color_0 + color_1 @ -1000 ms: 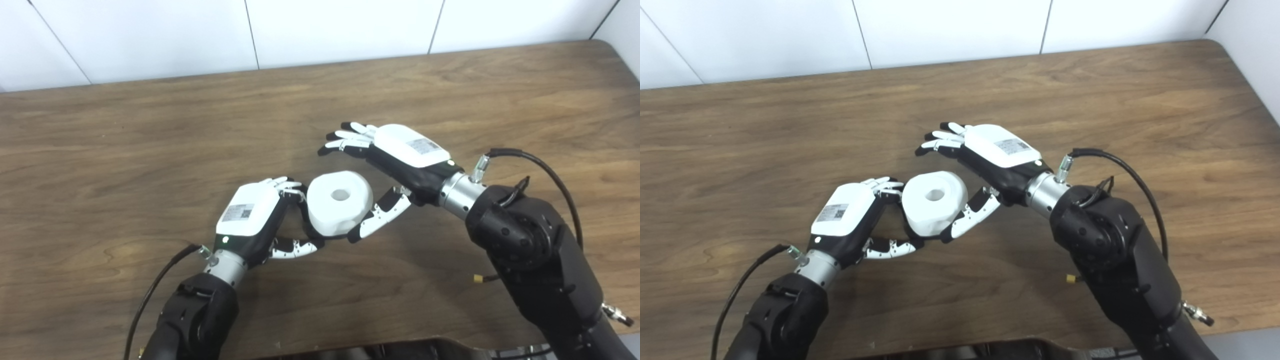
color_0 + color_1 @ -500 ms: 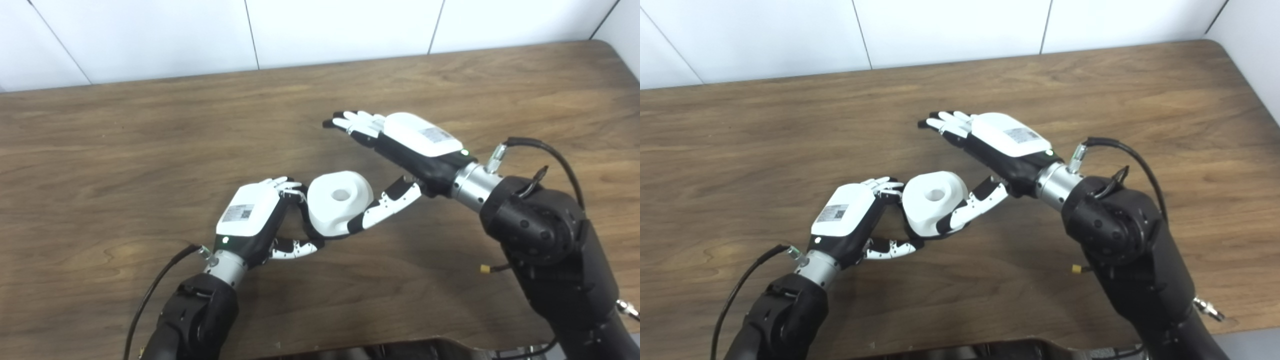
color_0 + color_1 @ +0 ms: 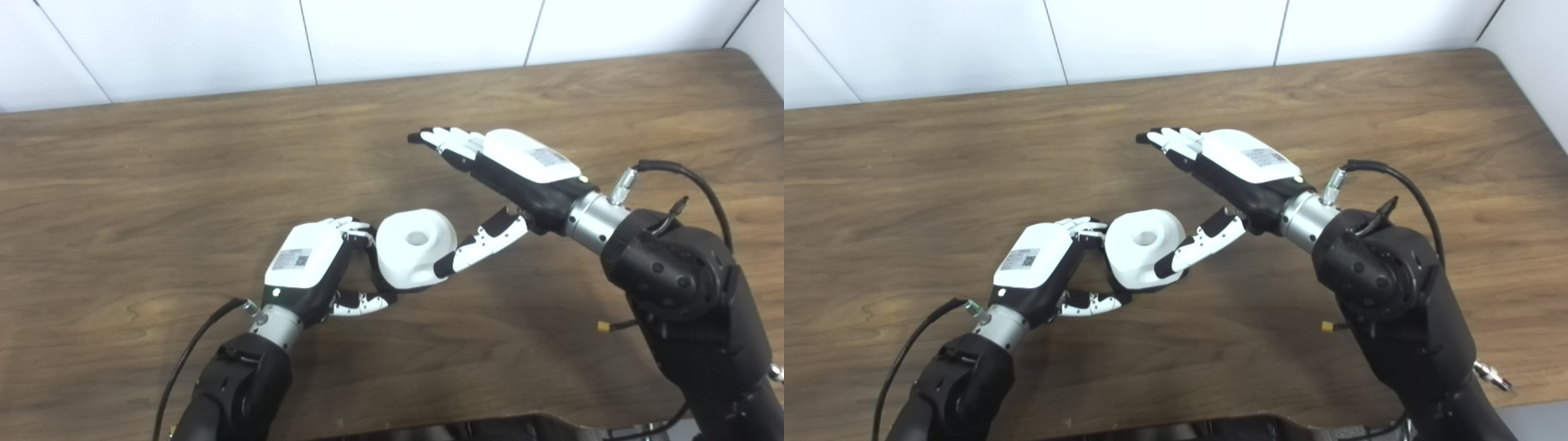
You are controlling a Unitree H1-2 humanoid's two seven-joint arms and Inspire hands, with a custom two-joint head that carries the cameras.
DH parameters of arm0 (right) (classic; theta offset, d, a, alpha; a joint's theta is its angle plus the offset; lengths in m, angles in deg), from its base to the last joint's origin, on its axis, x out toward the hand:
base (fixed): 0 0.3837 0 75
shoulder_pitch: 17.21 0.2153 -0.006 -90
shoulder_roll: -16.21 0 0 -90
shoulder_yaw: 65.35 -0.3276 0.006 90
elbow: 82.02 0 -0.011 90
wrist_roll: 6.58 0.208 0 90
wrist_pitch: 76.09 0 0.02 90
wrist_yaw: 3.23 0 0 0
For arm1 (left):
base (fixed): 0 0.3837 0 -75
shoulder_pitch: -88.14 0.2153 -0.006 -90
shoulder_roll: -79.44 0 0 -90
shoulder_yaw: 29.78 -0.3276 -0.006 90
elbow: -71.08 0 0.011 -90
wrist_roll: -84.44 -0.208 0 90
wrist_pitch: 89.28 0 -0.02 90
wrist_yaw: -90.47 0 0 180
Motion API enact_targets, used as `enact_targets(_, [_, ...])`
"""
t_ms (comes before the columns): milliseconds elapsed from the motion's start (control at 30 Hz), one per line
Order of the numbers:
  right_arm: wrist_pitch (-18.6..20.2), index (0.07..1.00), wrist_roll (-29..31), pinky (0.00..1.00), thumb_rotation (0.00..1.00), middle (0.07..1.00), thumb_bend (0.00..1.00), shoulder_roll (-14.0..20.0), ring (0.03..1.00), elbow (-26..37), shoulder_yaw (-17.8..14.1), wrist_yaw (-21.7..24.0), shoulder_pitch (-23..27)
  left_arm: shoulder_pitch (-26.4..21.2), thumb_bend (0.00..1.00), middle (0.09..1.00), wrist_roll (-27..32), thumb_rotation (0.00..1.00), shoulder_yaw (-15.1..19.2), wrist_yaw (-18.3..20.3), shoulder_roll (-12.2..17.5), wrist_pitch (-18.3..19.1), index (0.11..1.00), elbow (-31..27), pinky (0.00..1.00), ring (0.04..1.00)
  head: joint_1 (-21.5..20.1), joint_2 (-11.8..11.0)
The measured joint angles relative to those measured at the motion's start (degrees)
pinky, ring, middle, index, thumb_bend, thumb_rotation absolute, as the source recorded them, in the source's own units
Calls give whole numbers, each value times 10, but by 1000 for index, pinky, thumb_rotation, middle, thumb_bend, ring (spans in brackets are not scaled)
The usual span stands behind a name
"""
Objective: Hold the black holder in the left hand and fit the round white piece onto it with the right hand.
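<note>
The round white piece (image 3: 411, 245), a thick ring with a centre hole, sits near the table's middle against my left hand (image 3: 306, 263). Only a dark sliver of the black holder (image 3: 370, 264) shows between that hand's curled fingers and the white piece; the rest is hidden. My left hand is shut on the holder. To the right and behind, my right hand (image 3: 514, 168) is open, with its fingers stretched flat above the table and clear of the white piece. Its thumb (image 3: 481, 244) reaches down to the piece's right side; I cannot tell whether it touches.
The brown wooden table (image 3: 153, 171) runs back to a white panelled wall (image 3: 184, 43). A black cable (image 3: 686, 177) loops off the right wrist. Another cable (image 3: 190, 355) trails from the left wrist. Something dark lies along the picture's bottom edge (image 3: 490, 429).
My right hand has risen and drawn back to the right, its fingers straightening away from the white piece. The left hand and the white piece have stayed put.
</note>
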Motion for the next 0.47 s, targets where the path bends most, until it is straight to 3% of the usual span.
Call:
enact_targets(67, [-1,995,0,1000,533,990,1000,0,1000,-3,1,0,4,-1,758,801,-4,261,-1,3,0,1,707,0,859,861,0,0])
enact_targets(200, [-1,995,6,1000,531,992,1000,0,1000,-13,1,0,8,-5,824,810,-22,324,-6,13,0,2,829,-2,848,856,1,-4])
enact_targets(467, [-2,1000,21,1000,533,991,1000,10,1000,-21,0,-3,8,-5,916,840,-31,379,-5,44,-6,21,921,-24,839,861,8,-8])
